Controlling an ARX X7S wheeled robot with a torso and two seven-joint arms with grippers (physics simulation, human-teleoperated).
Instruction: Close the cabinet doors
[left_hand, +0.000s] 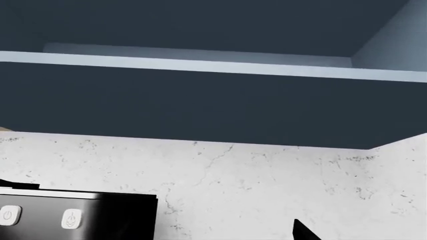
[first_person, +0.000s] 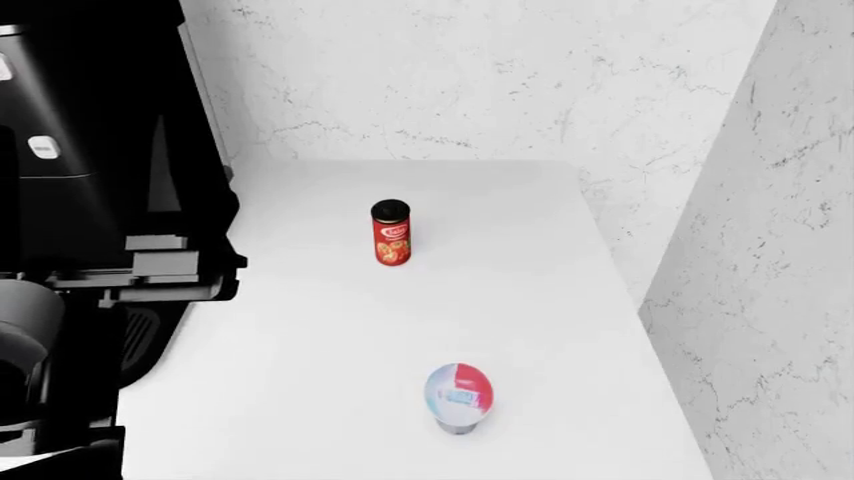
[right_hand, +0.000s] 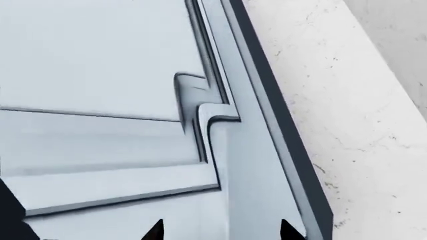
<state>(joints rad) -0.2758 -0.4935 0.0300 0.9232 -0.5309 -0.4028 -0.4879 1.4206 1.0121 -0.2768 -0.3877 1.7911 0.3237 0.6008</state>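
Observation:
The cabinet (left_hand: 200, 105) is dark blue and hangs on the marble wall. In the left wrist view I see it from below, with a pale front edge (left_hand: 200, 66) and the inside open above it. Only one dark fingertip (left_hand: 303, 233) of my left gripper shows there, against the wall under the cabinet. In the right wrist view a cabinet door (right_hand: 253, 165) with a pale inner face and a dark outer edge (right_hand: 283, 145) fills the frame, close to its hinge (right_hand: 200, 107). My right gripper (right_hand: 222, 231) is open, its fingertips apart just in front of that door's inner face. The head view shows my left gripper but not the cabinet.
A black appliance (first_person: 94, 170) with white buttons stands at the counter's left. On the white counter (first_person: 534, 300) are a red can (first_person: 390, 232) and a small cup with a red and blue lid (first_person: 458, 396). Marble walls close the back and right.

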